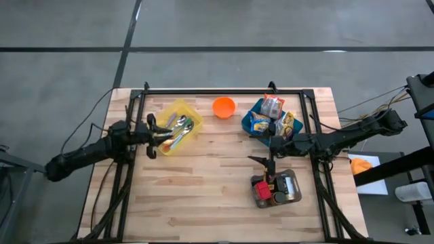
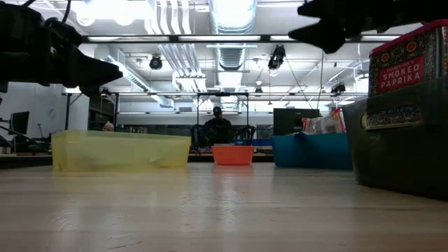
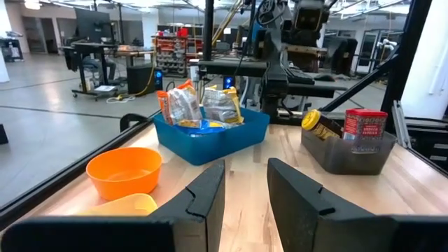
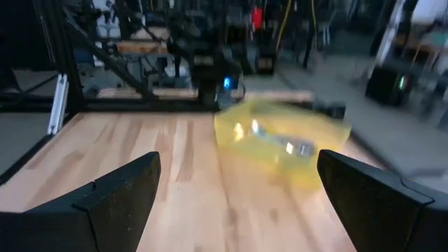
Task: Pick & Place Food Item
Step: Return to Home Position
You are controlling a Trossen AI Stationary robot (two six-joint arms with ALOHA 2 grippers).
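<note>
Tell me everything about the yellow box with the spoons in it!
The see-through yellow plastic bin is a shallow, rectangular tub with thin walls. It sits flat on the pale wooden table, turned at a slant, on the left side near the back. The round orange bowl is a little way off from it. Several shiny spoons lie piled inside. The left claw hangs open just above one end, not touching it.

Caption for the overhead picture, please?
Left claw by the yellow spoon bin; right claw between blue snack bin and spice bin.
</note>
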